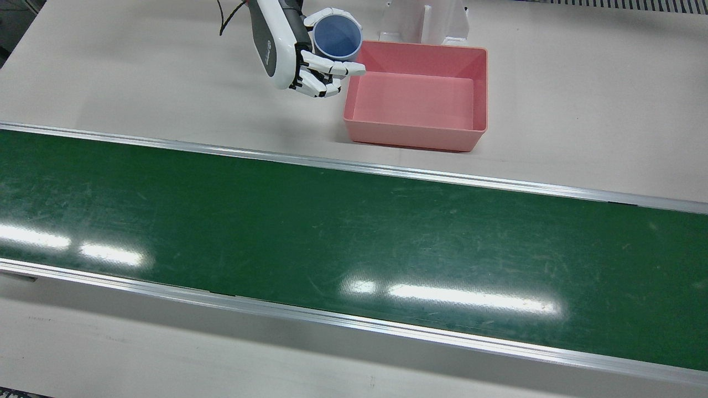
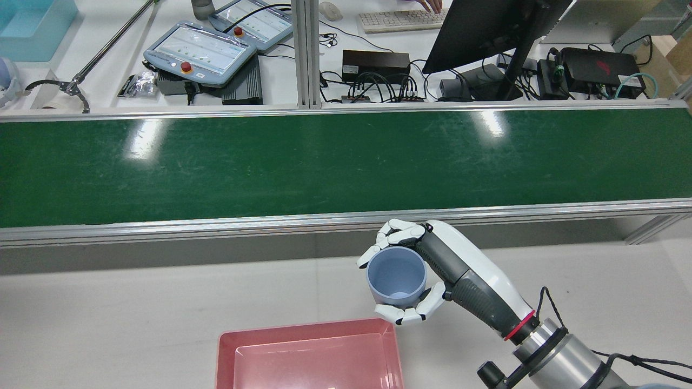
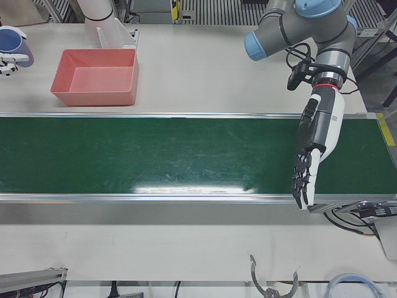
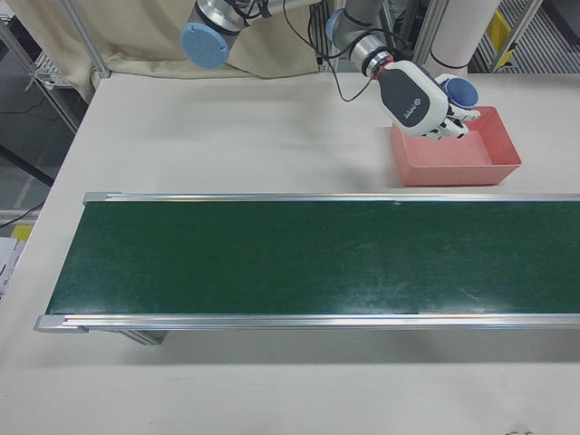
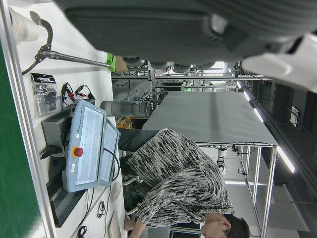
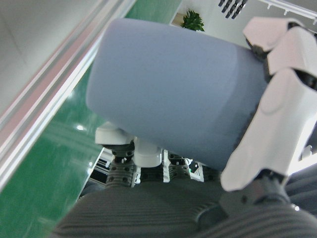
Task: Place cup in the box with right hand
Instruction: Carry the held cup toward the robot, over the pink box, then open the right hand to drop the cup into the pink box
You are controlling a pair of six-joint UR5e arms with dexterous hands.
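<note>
Cup sits wrapped in my right hand, fingers curled over its far wall and my thumb pressed on the near side, mouth up and clear of the table. So, as I judge it, the grasp and lift are done; what is left is the carry over the box and the release.

Going left to right in the rear view: the box lies first, below and to the left of my thumb, its near corner just beside the cup's base but not under it yet. It is a pink rectangular tray, smooth plastic, slightly glossy, with sloped walls and a flat bare floor. Next comes the cup, a plain pale-blue cylinder with a matte skin, thin rim and no handle that I can see. Around it my fingers are hard white shells over dark joints, and behind them my palm is ribbed grey. Past my fingertips runs the green belt, scuffed and shiny between aluminium rails.

My left hand hangs well apart over the belt's other end, fingers straight, close together and pointing nearly level, holding nothing.

I reckon the smooth cup could slip if I loosen my hold before it is over the box floor.
</note>
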